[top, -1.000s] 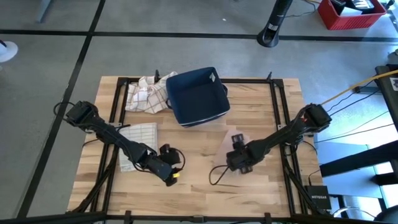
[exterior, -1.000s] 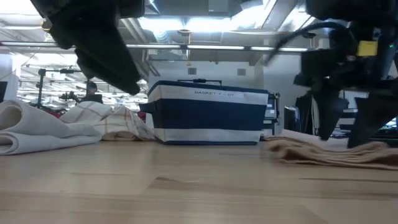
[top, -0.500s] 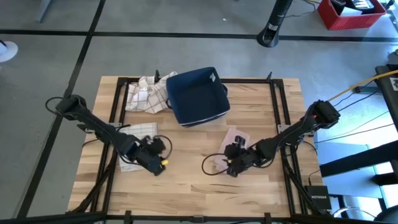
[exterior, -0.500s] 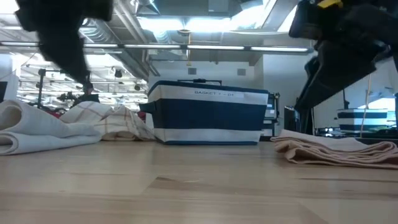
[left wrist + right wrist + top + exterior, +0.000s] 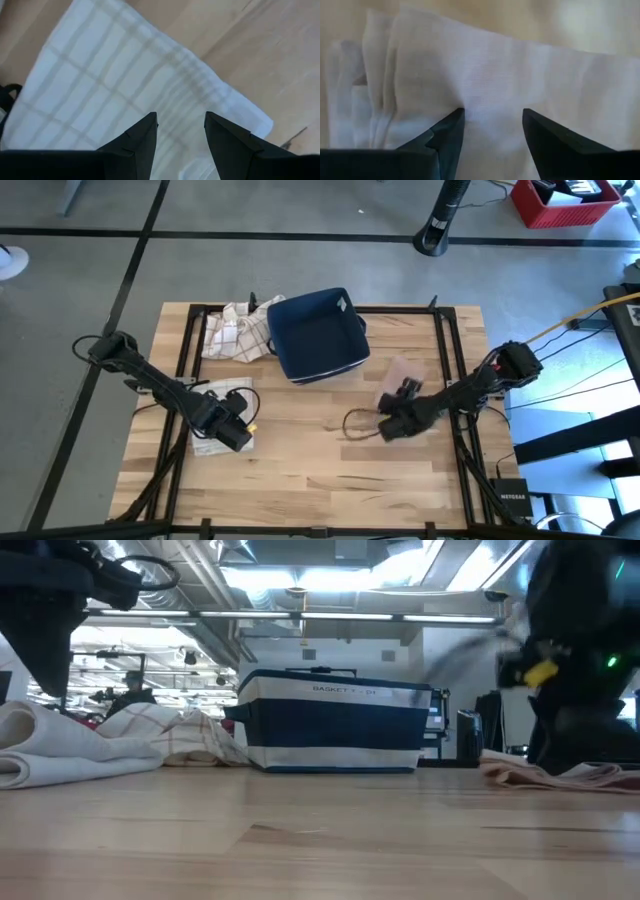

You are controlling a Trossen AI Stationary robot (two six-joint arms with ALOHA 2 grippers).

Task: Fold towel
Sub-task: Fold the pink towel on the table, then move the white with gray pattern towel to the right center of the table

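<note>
- In the high view the left gripper (image 5: 232,426) and its arm cover much of the white checked towel (image 5: 222,392), so only the towel's far part and a near edge show.
- The pale pink towel (image 5: 403,370) is half hidden by the right gripper (image 5: 398,417); only its far corner shows from above.
- In the low view the right gripper is a dark blur at the picture's side, and its fingers cannot be made out there; the left gripper is clearer, with a pointed finger showing at the left side.
- A navy basket (image 5: 316,334) with a white band stands at the far middle of the wooden table (image 5: 300,470), between the two folded towels and farther back.
- A crumpled heap of checked cloths (image 5: 238,330) lies just beside the basket on the left-arm side, touching it.
- Black frame rails (image 5: 186,340) run along the table's sides, and a loop of black cable (image 5: 356,424) hangs beside the right gripper.
- The white checked towel (image 5: 125,90) lies flat near the table's left edge, directly under the left gripper (image 5: 180,131), whose fingers are spread with nothing between them.
- The pink towel (image 5: 510,80), folded with stacked edges showing at one end, lies on the right half of the table; the right gripper (image 5: 493,125) is just over it, fingers spread apart, tips at the cloth; whether they touch it cannot be told.
</note>
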